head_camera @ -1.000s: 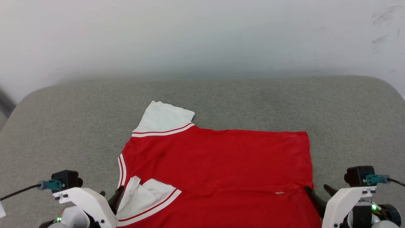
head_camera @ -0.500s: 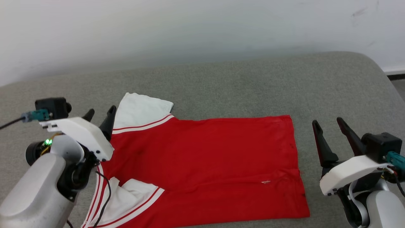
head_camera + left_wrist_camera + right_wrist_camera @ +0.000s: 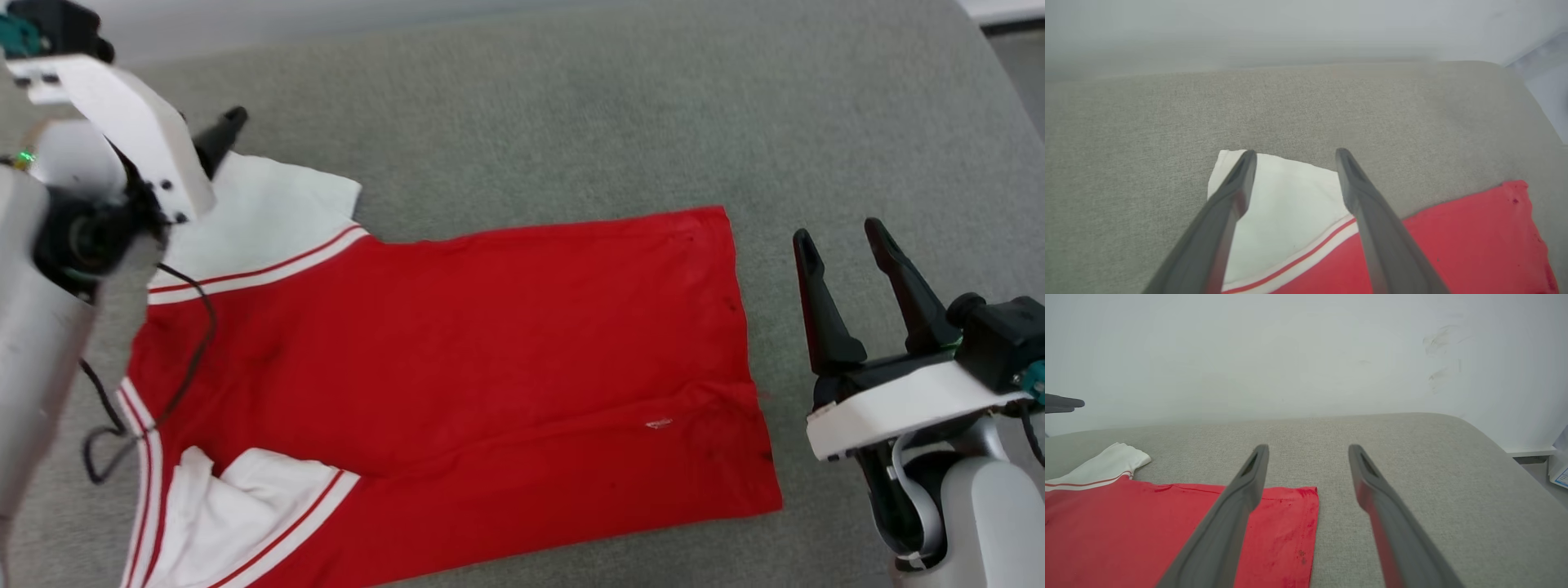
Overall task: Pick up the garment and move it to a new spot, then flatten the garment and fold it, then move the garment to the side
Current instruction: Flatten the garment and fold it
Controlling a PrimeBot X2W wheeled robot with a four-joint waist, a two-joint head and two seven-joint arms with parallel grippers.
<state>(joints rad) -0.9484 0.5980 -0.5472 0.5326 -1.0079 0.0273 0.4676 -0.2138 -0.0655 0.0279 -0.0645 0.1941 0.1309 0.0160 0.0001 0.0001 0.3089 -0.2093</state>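
Grey fabric-covered worktop (image 3: 571,122) backed by a pale wall (image 3: 1290,355), carrying the garment (image 3: 457,351) spread plain red face up, striped neck trim toward the robot's left, hem (image 3: 744,343) toward its right. Body mostly flat. Far white sleeve (image 3: 261,212) laid out, near sleeve (image 3: 245,506) bunched and doubled over itself at the lower left.

Left pincer (image 3: 1295,155) apart and empty, poised over the far sleeve's outer edge with fingers either side of the white cloth; not touching it. Probably lined up there to pinch that sleeve or shoulder for a fold.

Right pincer (image 3: 839,233) likewise apart and empty, held over bare upholstery just beside the hem, off the cloth. Likely placed to take the far hem corner in step with the other side.

Black cable (image 3: 208,322) from the left arm looping in front of the shoulder area; a possible snag. Flattening seemingly unfinished, given the crumpled near sleeve; folding not yet begun.
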